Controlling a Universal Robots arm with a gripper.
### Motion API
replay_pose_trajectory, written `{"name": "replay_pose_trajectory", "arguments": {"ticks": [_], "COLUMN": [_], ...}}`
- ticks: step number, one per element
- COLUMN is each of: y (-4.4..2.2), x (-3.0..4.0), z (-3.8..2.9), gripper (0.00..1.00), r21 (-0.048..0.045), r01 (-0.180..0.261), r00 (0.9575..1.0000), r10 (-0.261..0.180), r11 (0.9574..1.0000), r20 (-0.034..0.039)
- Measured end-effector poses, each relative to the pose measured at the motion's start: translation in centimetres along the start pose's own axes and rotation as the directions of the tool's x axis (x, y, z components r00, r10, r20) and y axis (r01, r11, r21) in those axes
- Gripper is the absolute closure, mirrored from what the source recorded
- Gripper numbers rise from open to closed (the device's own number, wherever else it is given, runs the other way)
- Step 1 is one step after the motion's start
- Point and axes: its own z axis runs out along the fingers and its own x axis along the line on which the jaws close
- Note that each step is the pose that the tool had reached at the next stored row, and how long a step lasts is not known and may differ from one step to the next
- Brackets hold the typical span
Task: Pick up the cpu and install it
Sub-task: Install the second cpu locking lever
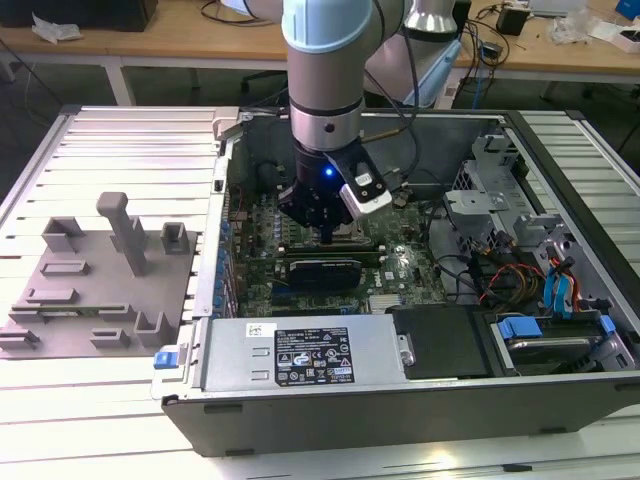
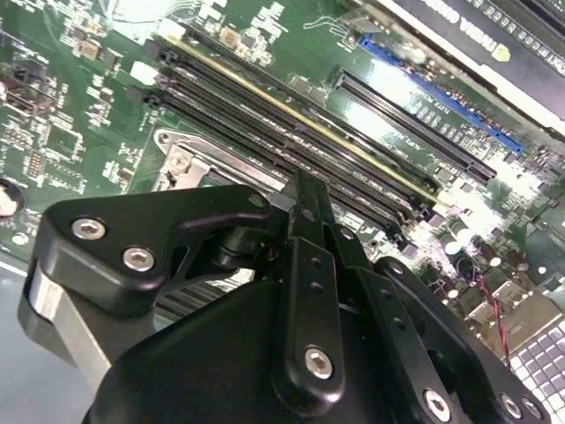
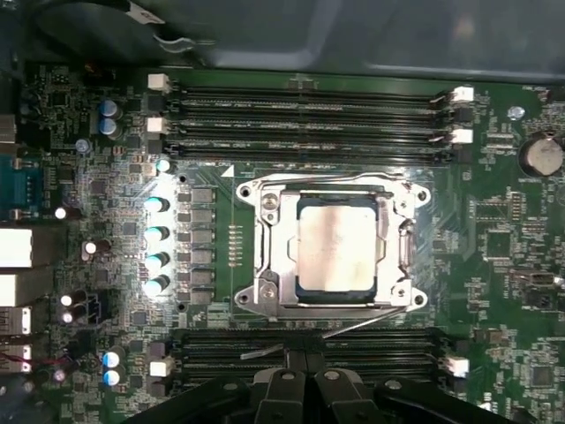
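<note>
The cpu (image 3: 340, 246), a silver-topped square chip, lies flat inside the open metal-framed socket (image 3: 265, 256) on the green motherboard (image 3: 512, 256) in the first wrist view. My gripper (image 3: 305, 355) hovers just off one side of the socket, over the memory slots, with its black fingers pressed together and nothing between them. In the exterior view the gripper (image 1: 325, 235) reaches down into the open computer case (image 1: 330, 415) above the board's middle. The second wrist view looks past the gripper (image 2: 305, 185) onto the memory slots (image 2: 291, 132) and a corner of the socket frame (image 2: 190, 163).
A grey fixture plate (image 1: 95, 290) with upright blocks lies outside the case on the exterior view's left. The power supply (image 1: 300, 355) fills the case's near side. A drive cage and coloured cables (image 1: 520, 275) crowd the exterior view's right. An expansion card (image 1: 325, 270) sits near the socket.
</note>
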Motion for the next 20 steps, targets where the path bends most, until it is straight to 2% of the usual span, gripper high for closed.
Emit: {"name": "replay_pose_trajectory", "arguments": {"ticks": [3,6,10,12,15,17,20], "y": [-0.01,-0.01,0.0,0.0,-0.01,-0.08,-0.28], "x": [0.2,0.38,0.89,1.08,1.31,1.36,1.4], "z": [0.34,0.52,0.77,0.84,0.93,1.01,1.13], "gripper": [0.89,0.89,0.89,0.89,0.89,0.89,0.89], "r21": [-0.0013,-0.0119,-0.0179,-0.0266,-0.0519,-0.0585,-0.0631], "r01": [0.0,-0.002,-0.004,-0.004,-0.006,-0.007,-0.008], "r00": [1.0,1.0,1.0,1.0,1.0,1.0,1.0], "r10": [0.0,0.002,0.004,0.005,0.007,0.008,0.009], "r11": [1.0,0.9999,0.9998,0.9996,0.9986,0.9983,0.998], "r20": [0.0004,0.0022,0.0036,0.0041,0.0045,0.0046,0.0047]}}
